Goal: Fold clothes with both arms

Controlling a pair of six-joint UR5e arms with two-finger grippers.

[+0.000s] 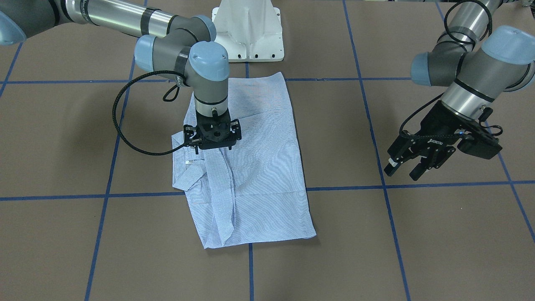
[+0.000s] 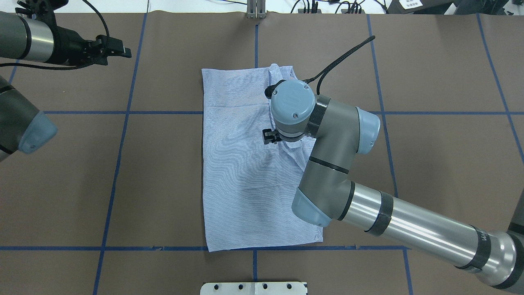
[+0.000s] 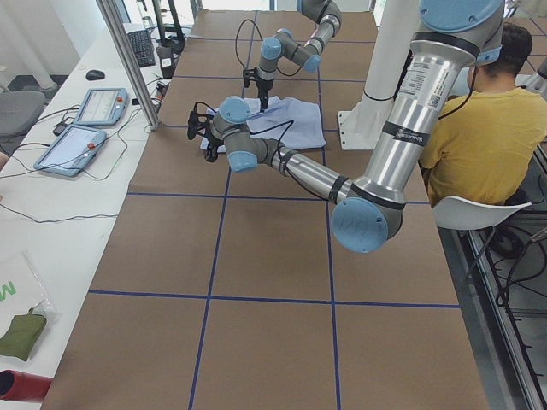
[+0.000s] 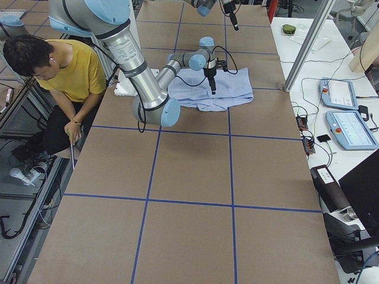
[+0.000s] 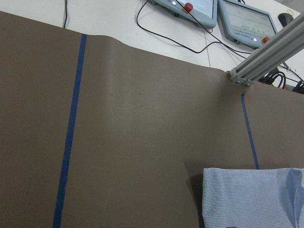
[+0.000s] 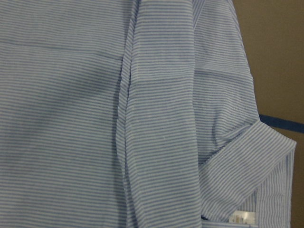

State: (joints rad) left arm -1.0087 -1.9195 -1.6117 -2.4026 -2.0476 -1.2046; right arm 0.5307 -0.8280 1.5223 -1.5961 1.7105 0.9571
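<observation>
Shirt (image 1: 259, 167): it lies flat at the middle of the brown worktop (image 1: 418, 234), folded into a long rectangle. In your front-facing view the collar (image 1: 188, 171) juts out at the left edge, with the small white neck label (image 1: 189, 161) showing on it. A narrow folded strip (image 1: 221, 200) runs from under the right pincer toward the near hem.

Right pincer (image 1: 213, 142): it points straight down over the shirt, just beside the collar. Its own body covers the fingertips in both the front-facing and overhead views, and its wrist camera shows you mostly striped cloth. It is released, but you cannot tell whether it touches the fabric.

Left pincer (image 1: 404, 169): released, its fingers spread with nothing between them. It hangs tilted over bare worktop, well apart from the shirt, on the robot's left side.

Hidden or unclear:
- In the overhead view the right arm's wrist and forearm cover most of the collar and part of that side of the shirt.
- The left wrist camera catches only one corner of the shirt, cut off by the lower frame edge. The rest is mostly worktop crossed by two blue tape lines (image 5: 71, 128).
- In both side views the shirt is far and small, so you can read no fold detail there.
- The buttons are too small to make out.
</observation>
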